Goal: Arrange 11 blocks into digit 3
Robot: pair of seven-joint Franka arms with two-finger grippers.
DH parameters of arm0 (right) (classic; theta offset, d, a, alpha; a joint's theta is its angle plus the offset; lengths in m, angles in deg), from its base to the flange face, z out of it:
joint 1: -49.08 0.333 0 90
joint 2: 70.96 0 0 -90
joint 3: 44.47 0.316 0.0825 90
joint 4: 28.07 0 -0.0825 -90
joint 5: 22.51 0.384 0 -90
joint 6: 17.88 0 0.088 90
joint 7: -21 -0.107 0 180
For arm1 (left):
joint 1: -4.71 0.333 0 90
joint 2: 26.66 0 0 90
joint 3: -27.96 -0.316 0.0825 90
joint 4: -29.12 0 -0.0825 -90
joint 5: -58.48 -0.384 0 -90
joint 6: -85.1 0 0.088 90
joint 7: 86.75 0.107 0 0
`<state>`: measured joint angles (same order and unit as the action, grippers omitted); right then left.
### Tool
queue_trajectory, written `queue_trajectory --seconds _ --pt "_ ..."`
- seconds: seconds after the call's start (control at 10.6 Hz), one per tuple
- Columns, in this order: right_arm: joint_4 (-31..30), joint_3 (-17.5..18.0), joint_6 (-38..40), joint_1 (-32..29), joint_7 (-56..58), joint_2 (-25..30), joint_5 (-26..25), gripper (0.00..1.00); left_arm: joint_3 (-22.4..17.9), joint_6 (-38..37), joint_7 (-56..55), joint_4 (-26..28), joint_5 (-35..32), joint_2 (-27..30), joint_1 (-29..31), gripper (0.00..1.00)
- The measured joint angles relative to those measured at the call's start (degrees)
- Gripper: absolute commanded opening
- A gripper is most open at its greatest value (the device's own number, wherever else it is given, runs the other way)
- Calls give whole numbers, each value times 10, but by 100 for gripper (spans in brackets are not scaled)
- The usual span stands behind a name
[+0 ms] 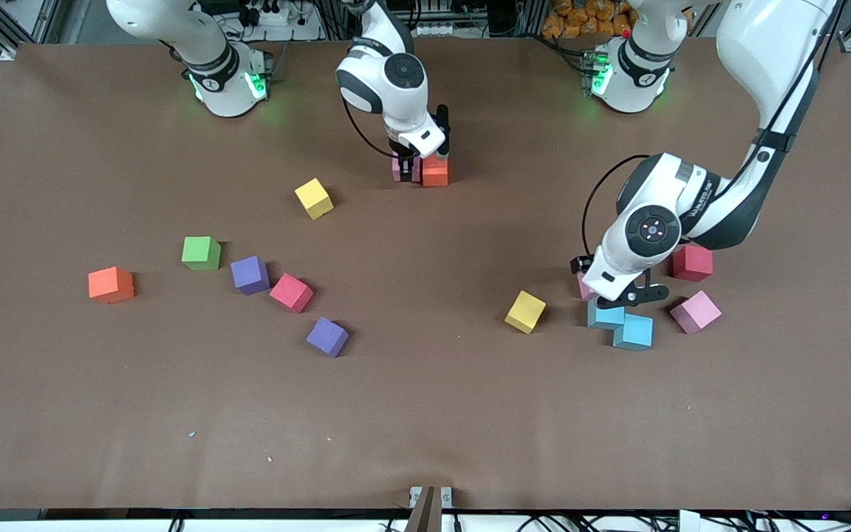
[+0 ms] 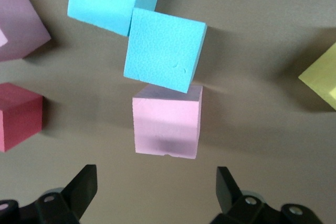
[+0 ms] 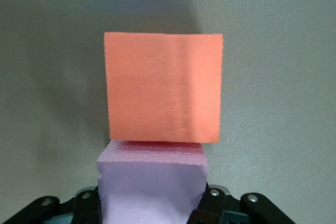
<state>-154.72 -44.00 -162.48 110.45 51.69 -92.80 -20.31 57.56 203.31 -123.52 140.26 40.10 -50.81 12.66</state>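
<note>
Fourteen cubes in your view, worktop (image 1: 425, 414) brown.

Nearest the front camera: purple cube (image 1: 327, 336) toward the right arm's end, and cyan pair (image 1: 633, 332), (image 1: 606, 316), touching at a corner, toward the left arm's end. Yellow cube (image 1: 525, 311) just beside them, apart. Pink cube (image 1: 695, 312) near the cyan pair, toward the left arm's end.

Left end effector (image 1: 621, 299) hangs low over the cyan pair, fingers (image 2: 84, 187) spread wide, nothing between them. Wrist view shows a pale pink cube (image 2: 167, 127) touching one cyan cube (image 2: 164, 49); you see only its edge from the front. Red cube (image 1: 692, 263) a little farther back, partly hidden by the arm.

Toward the right arm's end: orange cube (image 1: 111, 284), second purple (image 1: 250, 275), deep pink cube (image 1: 292, 292), green cube (image 1: 201, 253), close together. Second yellow (image 1: 314, 198) farther up, alone.

Farthest: right end effector (image 1: 405, 168) down at the worktop, pinching a lilac-pink cube (image 3: 152, 182). That cube sits touching an orange-red cube (image 1: 435, 171) beside it.
</note>
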Motion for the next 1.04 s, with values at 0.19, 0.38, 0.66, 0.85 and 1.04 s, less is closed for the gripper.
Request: queue_trajectory --seconds 0.19,0.38,0.66,0.85,1.04 --pt "1 0 -2 0 0 -3 0 8 0 38 55 19 0 0 27 100" --pt "2 0 -6 0 0 -7 0 8 0 82 88 43 11 -5 74 100" --pt "5 0 -7 0 0 -10 0 8 5 99 97 46 49 -13 86 100" --pt "6 0 -7 0 0 -11 0 9 10 106 94 46 51 -13 84 100" --pt "8 0 -7 0 0 -12 0 62 10 128 86 46 51 -20 80 100"
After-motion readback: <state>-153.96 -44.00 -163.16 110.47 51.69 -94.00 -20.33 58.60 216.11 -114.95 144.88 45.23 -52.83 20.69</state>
